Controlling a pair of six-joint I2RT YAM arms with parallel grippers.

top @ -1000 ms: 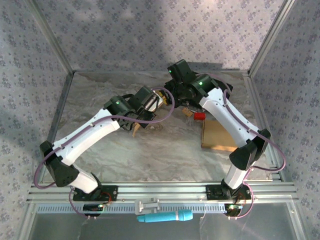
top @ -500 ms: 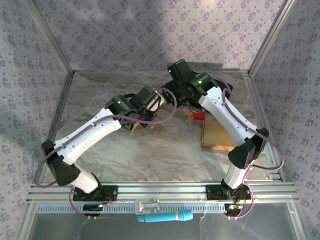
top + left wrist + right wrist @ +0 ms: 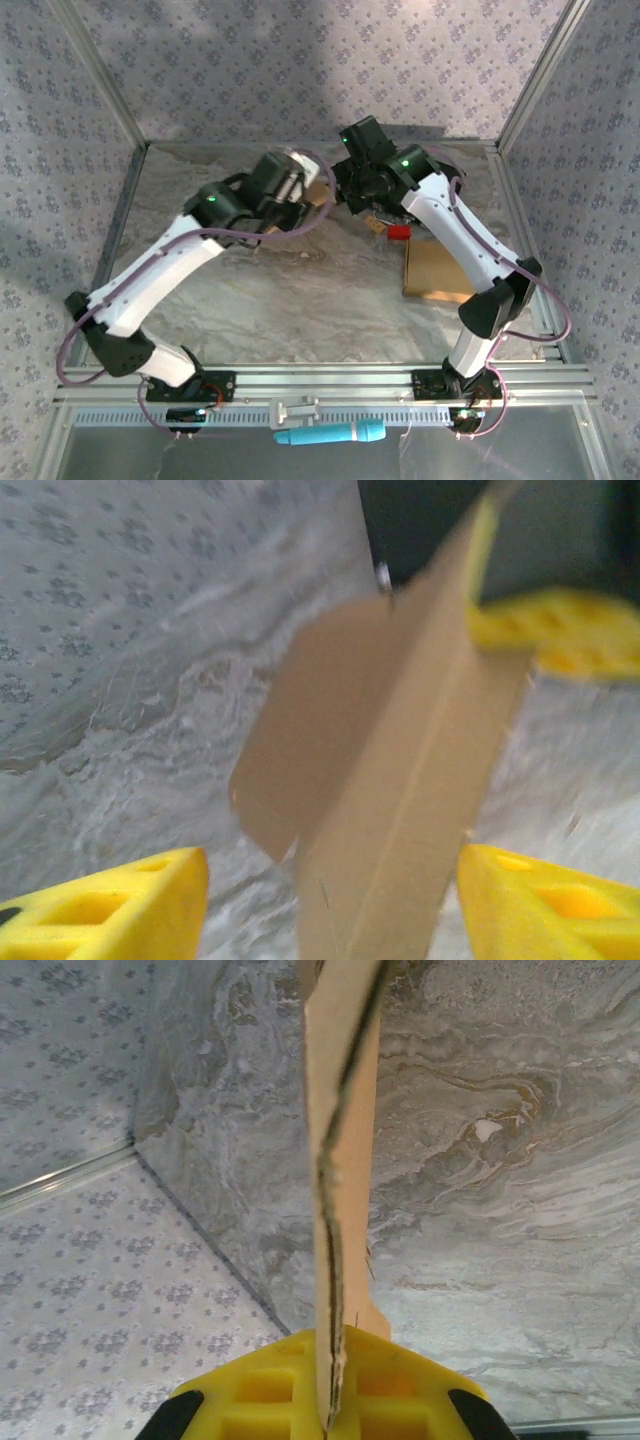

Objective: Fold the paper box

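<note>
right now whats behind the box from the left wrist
Marbled table, patterned wall, and the right gripper clamping the box at its far edge. What lies directly behind the sheet is covered.

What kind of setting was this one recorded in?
Probably a lab test cell, not a home: an aluminium frame bounds a marble-patterned tabletop, floral-print panels wall it in, and the left arm and right arm are bolted at its near edge.

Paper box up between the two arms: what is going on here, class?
The right gripper is shut on the flattened paper box, pinching its edge and holding it above the table. The left gripper is open, yellow fingers either side of the box, not touching. Another flat cardboard sheet lies by the right arm.
</note>
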